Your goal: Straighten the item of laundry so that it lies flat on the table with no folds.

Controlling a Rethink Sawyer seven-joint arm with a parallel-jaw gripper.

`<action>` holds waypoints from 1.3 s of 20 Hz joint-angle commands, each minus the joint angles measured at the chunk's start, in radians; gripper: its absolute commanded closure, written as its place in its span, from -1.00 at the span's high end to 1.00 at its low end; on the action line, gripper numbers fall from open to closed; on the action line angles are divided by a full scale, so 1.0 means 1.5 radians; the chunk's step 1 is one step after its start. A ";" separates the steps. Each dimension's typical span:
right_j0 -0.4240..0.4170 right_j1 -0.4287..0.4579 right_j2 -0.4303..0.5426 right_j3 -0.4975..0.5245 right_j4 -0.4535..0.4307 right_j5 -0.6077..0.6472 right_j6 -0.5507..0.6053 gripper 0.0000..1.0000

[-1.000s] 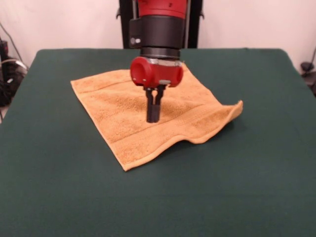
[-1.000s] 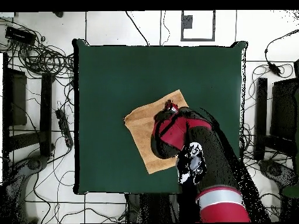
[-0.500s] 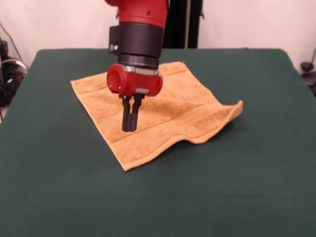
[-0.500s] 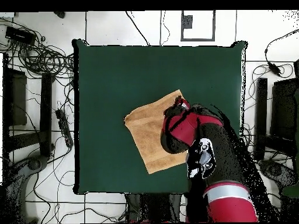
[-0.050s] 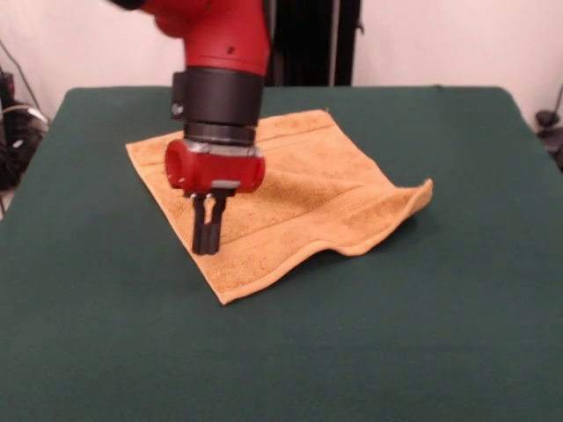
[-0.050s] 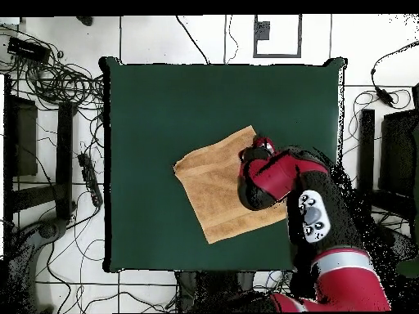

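While the red and black arm comes down from the top of the front view, its gripper (image 5: 207, 239) points down at a slant over the left part of the golden-tan terry towel (image 5: 299, 198), close to the towel's lower-left edge. Two dark fingers (image 5: 200, 230) sit pressed together, side by side with barely a slit between them, and nothing is caught in them. Their tips reach down toward the cloth's surface, though whether they actually touch it cannot be told from this angle.

That roughly square towel lies a little above the middle of the dark green felt-topped bench (image 5: 440, 334), turned like a diamond, one corner aimed at the lower left of the frame near the centre bottom of the cloth. Most of it is spread out, woven border bands running across it near the lower edge. Over on the right, the corner curls up off the green top and casts a shadow beneath, and the lower-right hem rides in a soft wave.

From the overhead view, the towel (image 6: 214, 190) sits just below the centre of the bench (image 6: 164, 106), and the arm's red wrist covers its right edge, with the gripper (image 6: 260, 147) showing at the towel's upper-right corner.
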 commanded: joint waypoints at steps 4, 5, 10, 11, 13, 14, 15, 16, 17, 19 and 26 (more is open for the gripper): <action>-0.139 0.074 0.237 0.018 0.089 0.189 -0.270 -1.00; -0.156 0.083 0.256 0.020 0.103 0.209 -0.294 -1.00; -0.212 0.101 0.320 0.045 0.136 0.261 -0.360 -1.00; -0.217 0.100 0.325 0.048 0.136 0.262 -0.365 -1.00; -0.221 0.087 0.330 0.060 0.130 0.253 -0.370 -1.00; -0.221 0.076 0.330 0.070 0.124 0.244 -0.366 -1.00; -0.224 0.064 0.332 0.082 0.121 0.233 -0.362 -1.00; -0.230 0.053 0.337 0.096 0.120 0.224 -0.362 -1.00; -0.242 0.045 0.350 0.111 0.125 0.218 -0.369 -1.00; -0.260 0.032 0.370 0.134 0.134 0.209 -0.375 -1.00; -0.275 0.005 0.388 0.170 0.161 0.235 -0.373 -1.00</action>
